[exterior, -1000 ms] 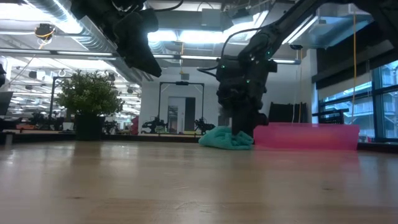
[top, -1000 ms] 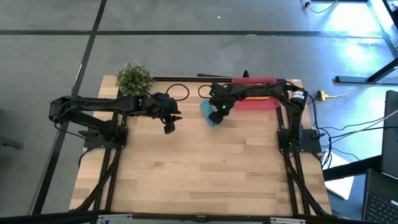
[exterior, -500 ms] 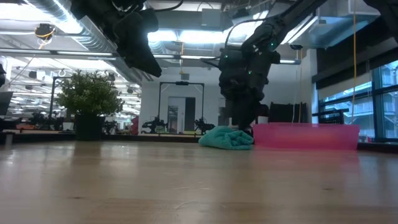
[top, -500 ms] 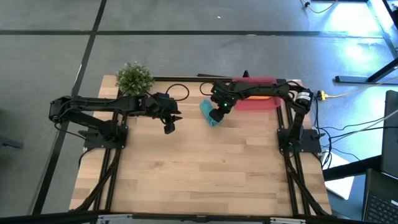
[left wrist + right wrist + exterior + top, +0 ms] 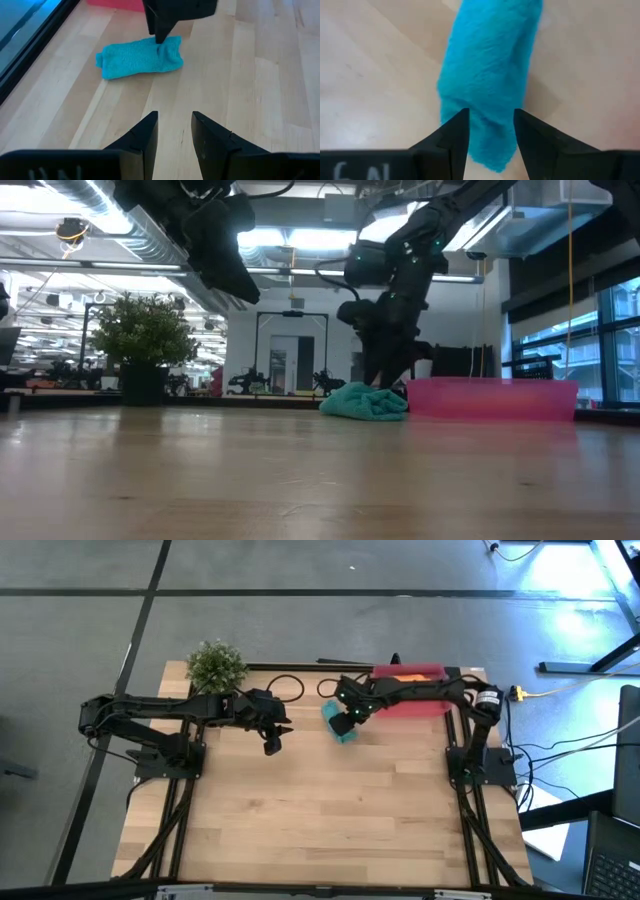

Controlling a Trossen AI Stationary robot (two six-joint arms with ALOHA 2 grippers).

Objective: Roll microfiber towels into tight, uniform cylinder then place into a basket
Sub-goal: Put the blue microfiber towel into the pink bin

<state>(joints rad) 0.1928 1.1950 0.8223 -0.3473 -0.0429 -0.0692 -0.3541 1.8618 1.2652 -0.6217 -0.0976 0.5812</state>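
The teal towel (image 5: 339, 724) lies rolled into a short cylinder on the table, just left of the pinkish-red basket (image 5: 418, 707); it also shows in the low view (image 5: 364, 402) and the left wrist view (image 5: 137, 57). My right gripper (image 5: 346, 717) points steeply down over the roll, nearer its near end. Its fingers are apart, and in the right wrist view the teal roll (image 5: 487, 75) fills the gap between them. My left gripper (image 5: 271, 744) hangs open above the bare table, left of the roll, with nothing between its fingers (image 5: 145, 136). My right gripper comes at the roll from above, with its fingers across the roll. One fingertip (image 5: 160, 38) reaches the roll's top (image 5: 162, 50) near the near end. I cannot tell whether the fingers touch the cloth. The roll lies flat on the table.
A small green plant (image 5: 215, 665) stands at the far left corner of the table. Dark cable loops (image 5: 288, 688) stick out from the wrists of my two arms. The near half of the table (image 5: 330, 810) is bare wood.
My right gripper has risen a little above the teal roll and rolled its wrist, and its arm has swung toward the near edge. The gap between its fingers looks the same. The roll lies where it was.
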